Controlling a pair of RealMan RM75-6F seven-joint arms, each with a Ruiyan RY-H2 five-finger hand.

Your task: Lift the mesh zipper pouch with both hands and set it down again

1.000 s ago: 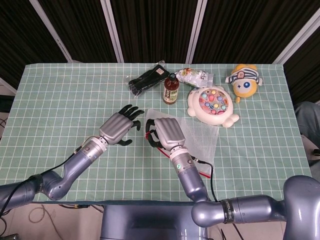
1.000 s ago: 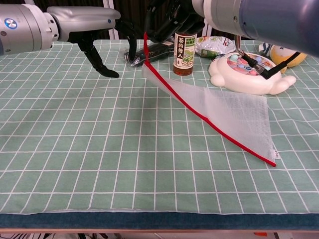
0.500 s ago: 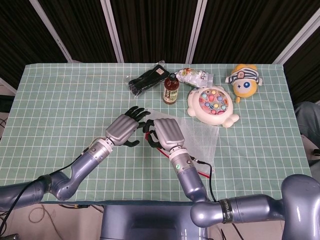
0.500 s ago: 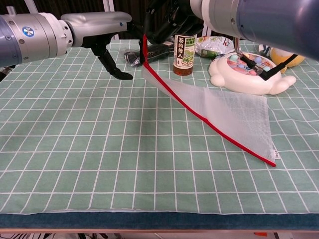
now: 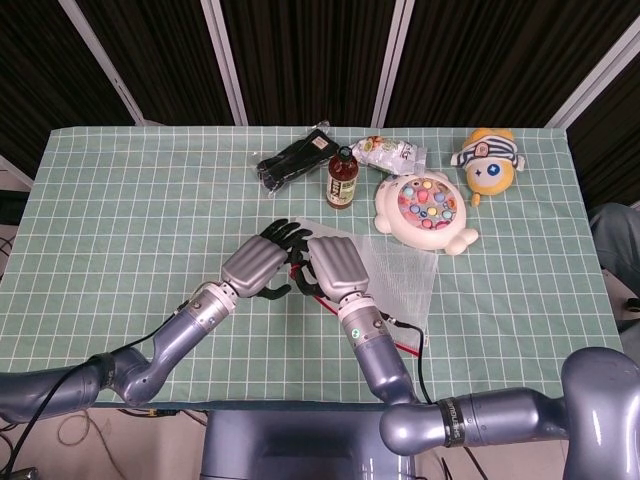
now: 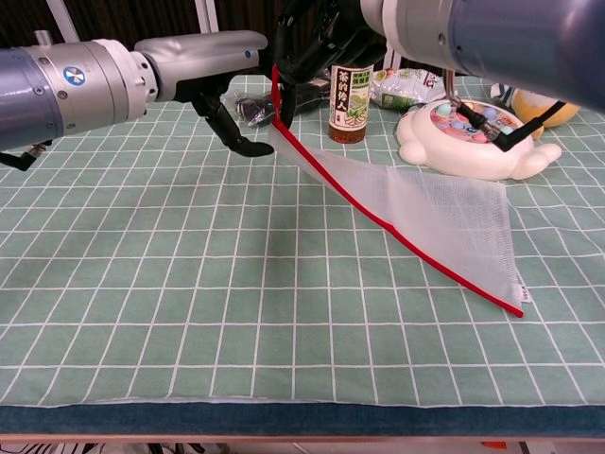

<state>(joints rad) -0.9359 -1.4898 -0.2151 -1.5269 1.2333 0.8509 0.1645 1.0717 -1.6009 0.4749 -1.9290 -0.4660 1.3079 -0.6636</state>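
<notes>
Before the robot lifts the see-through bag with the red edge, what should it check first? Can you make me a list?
1. Right hand holds the white mesh zipper pouch with red trim at its raised corner: ok.
2. Left hand holds the pouch too: not ok; it is close beside the raised edge, but no grip shows.
3. Pouch fully off the green checked tablecloth: not ok; the far corner lies on the cloth.
4. Brown bottle with a black cap standing upright nearby: ok.
5. White fishing toy with coloured pieces apart from the pouch: cannot tell; they look very close.
</notes>
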